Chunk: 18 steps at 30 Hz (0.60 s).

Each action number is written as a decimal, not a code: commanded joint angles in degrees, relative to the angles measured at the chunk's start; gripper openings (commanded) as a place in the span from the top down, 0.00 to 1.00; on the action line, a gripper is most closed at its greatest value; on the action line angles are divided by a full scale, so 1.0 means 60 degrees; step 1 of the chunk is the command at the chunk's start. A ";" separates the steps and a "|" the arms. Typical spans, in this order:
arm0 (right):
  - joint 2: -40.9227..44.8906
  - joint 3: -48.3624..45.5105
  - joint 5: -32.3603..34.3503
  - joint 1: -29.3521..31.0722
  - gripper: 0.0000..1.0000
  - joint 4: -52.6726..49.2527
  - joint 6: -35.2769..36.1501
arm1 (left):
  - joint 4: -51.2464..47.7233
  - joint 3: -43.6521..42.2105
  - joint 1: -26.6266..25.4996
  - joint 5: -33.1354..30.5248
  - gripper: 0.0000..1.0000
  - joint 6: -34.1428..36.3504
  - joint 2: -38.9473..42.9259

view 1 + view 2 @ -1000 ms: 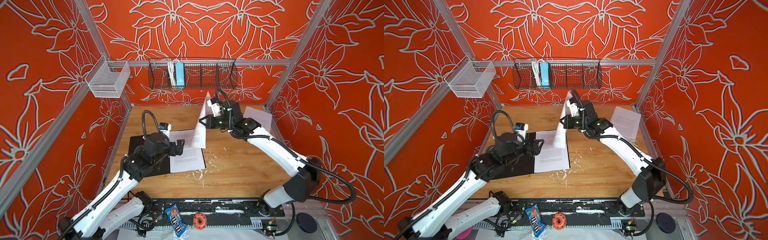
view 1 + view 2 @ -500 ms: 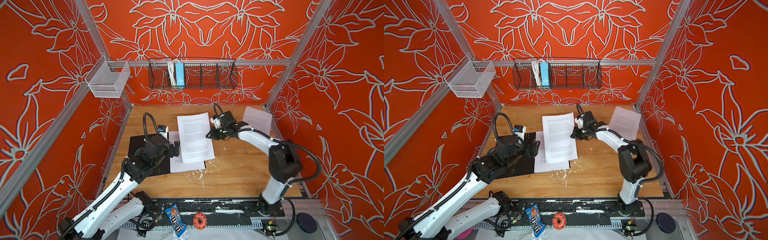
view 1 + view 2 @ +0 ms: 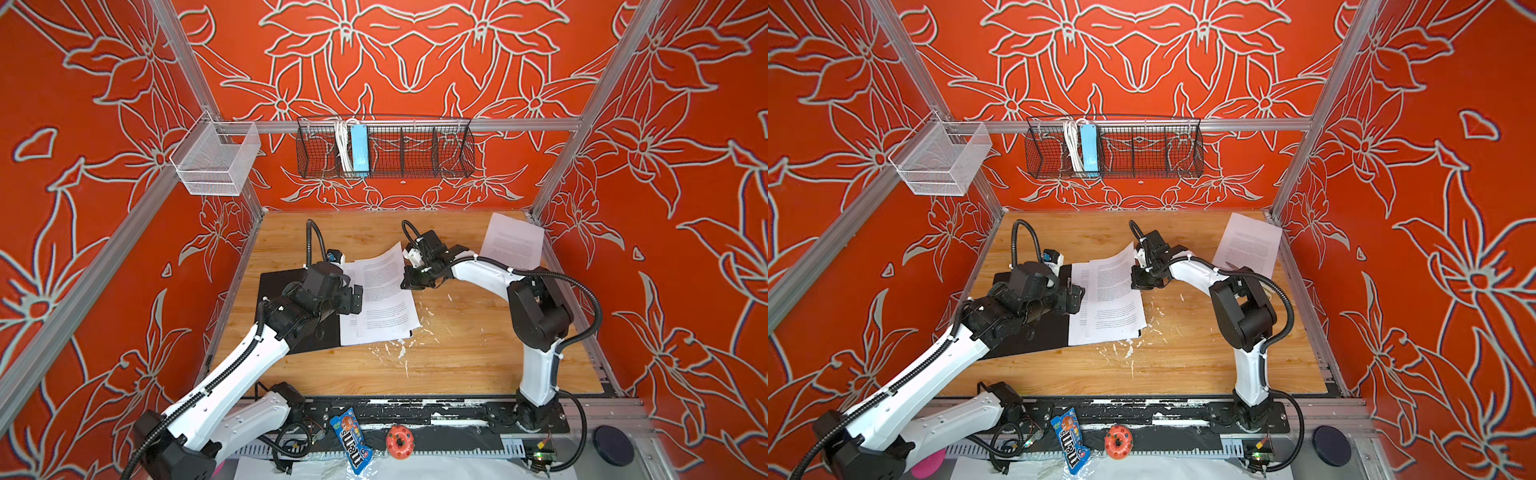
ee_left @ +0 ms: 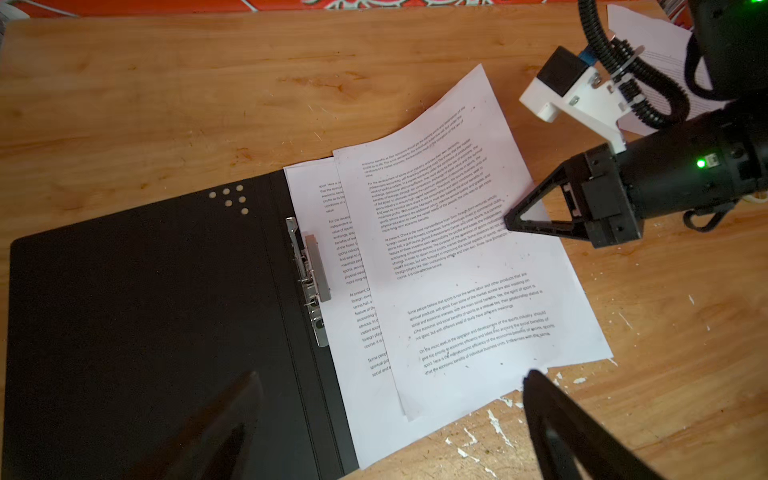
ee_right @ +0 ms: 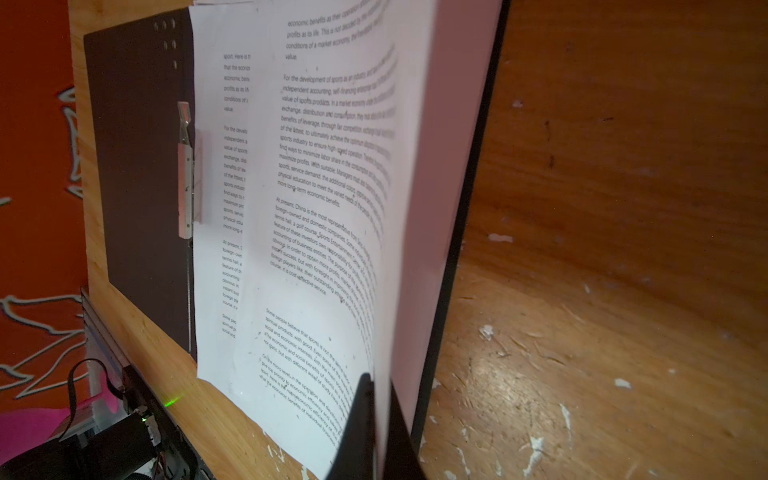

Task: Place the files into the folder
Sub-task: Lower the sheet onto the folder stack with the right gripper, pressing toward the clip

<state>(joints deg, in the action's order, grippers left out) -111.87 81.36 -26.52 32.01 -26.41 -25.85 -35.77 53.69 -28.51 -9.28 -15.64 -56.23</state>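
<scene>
We clench the right end effector [image 3: 406, 284] on the top sheet [image 3: 384, 293] at its 3 o'clock edge, to square it on the open folder [image 3: 276, 283] at the table's [image 3: 457, 357] 9 o'clock. The left end effector [image 3: 356, 298] hovers released.

Orange-red walls [image 3: 395, 54] with white outlined flowers close the cell on three sides, evenly lit. A black wire basket [image 3: 384, 147] hangs on the back wall from an aluminium rail [image 3: 519, 124] and holds a blue power strip [image 3: 359, 149] with a white cable. Left of that basket, a white mesh basket [image 3: 216, 160] is mounted at the corner post. Below the basket lies the wooden surface [image 3: 457, 353], flecked with white scuffs [image 3: 390, 349]. Farthest from the basket, on the front edge, lie a candy bag [image 3: 352, 440] and an orange ring [image 3: 400, 441].
</scene>
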 commanded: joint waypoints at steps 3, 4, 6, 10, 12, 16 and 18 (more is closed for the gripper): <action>-0.0459 0.0575 -0.0137 0.0220 1.00 -0.0016 -0.0164 | -0.0278 0.0162 0.0260 0.0861 0.02 -0.0070 0.0022; -0.0523 0.0727 -0.0149 0.0270 1.00 -0.0056 -0.0146 | -0.0304 0.0184 0.0308 0.0947 0.02 -0.0074 -0.0332; -0.0636 0.0920 -0.0158 0.0376 1.00 -0.0102 -0.0131 | -0.0362 0.0242 0.0415 0.1111 0.02 -0.0082 -0.0502; -0.0872 0.1224 -0.0264 0.0565 1.00 -0.0156 -0.0160 | -0.0542 0.0368 0.0531 0.1191 0.02 -0.0100 -0.0791; -0.0930 0.1314 -0.0253 0.0634 1.00 -0.0176 -0.0186 | -0.0542 0.0389 0.0548 0.1266 0.02 -0.0099 -0.0850; -0.1038 0.1446 -0.0267 0.0782 1.00 -0.0183 -0.0147 | -0.0513 0.0368 0.0606 0.1370 0.02 -0.0094 -0.0872; -0.1095 0.1523 -0.0325 0.0839 1.00 -0.0239 -0.0081 | -0.0502 0.0368 0.0618 0.1414 0.02 -0.0098 -0.0883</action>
<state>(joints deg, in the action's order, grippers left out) -116.92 88.64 -27.51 36.45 -26.74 -26.39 -37.89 54.65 -25.39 -1.91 -15.86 -61.47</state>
